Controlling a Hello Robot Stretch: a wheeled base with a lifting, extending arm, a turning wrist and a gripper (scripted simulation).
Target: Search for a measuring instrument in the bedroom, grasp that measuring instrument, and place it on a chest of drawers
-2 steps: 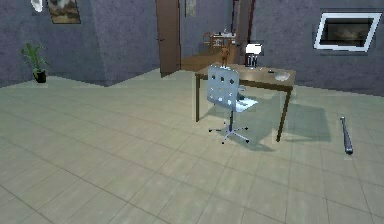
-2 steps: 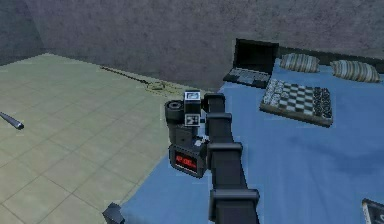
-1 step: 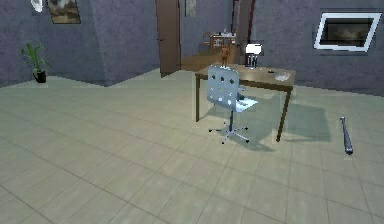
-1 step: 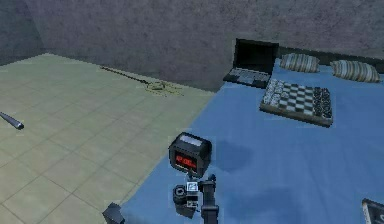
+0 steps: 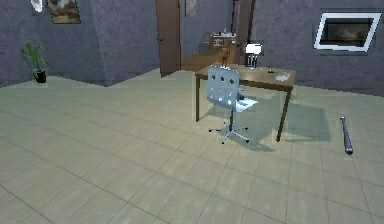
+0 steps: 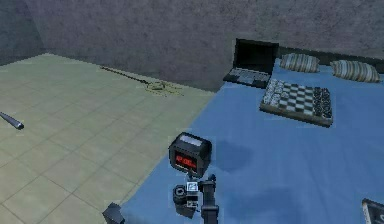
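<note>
Apparently you're at the grasp: gripper (image 6: 188, 192) near the red-display box (image 6: 188, 153) on the bed (image 6: 290, 160); you can't tell its grip. Placing on the drawers remains.

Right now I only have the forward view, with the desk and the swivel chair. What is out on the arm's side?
Observer: A bed with a blue cover runs along that side.
Operator: Is anything lying on it?
Observer: A small dark box with a red display stands near the edge of the cover.
Operator: How close is the arm to it?
Observer: The gripper shows just below the box in the arm side view. I cannot tell whether it touches the box or holds anything.
</note>
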